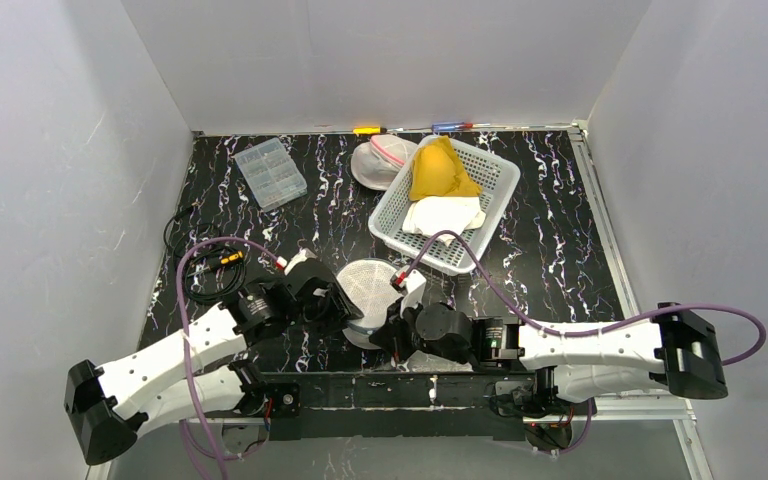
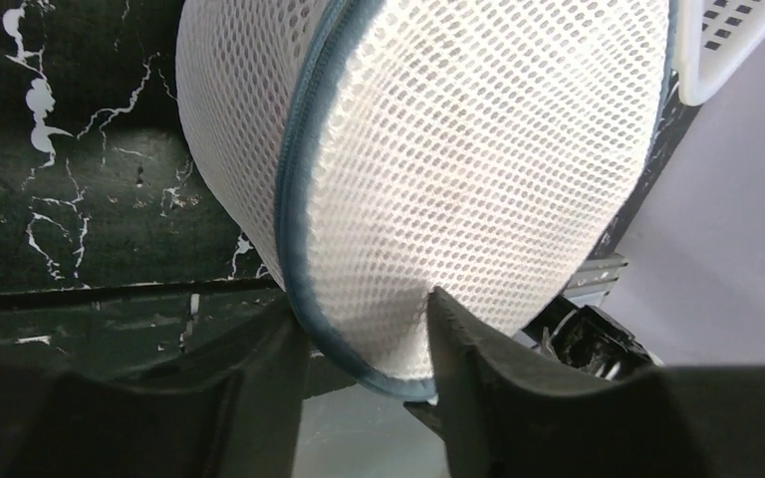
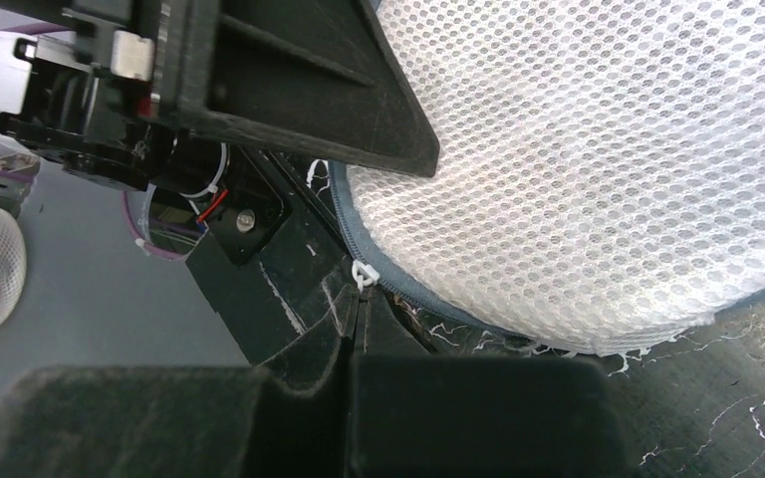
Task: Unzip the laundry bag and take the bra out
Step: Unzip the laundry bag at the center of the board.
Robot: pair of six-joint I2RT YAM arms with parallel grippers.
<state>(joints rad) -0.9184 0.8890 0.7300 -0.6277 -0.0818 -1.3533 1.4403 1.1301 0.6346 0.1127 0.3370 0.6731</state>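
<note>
Left tool (image 2: pixel 364 311) clamps laundry bag (image 2: pixel 478 139) (contents hidden) | right tool (image 3: pixel 355 321) closed | basket (image 1: pixel 492 212): garments (image 1: pixel 440 172)

round white mesh laundry bag (image 1: pixel 370 288), blue-grey zipper (image 2: pixel 294 189) round its rim, near table's (image 1: pixel 560 230) front edge

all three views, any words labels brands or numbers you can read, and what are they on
None: no word, label, brand or number can be read in any view.
laundry bag: plain mesh with a zip, no tag or print showing.
white basket and clear compartment box: no print visible.
yellow pen-like item and blue pen-like item at the back edge: too small to read any print.
</note>
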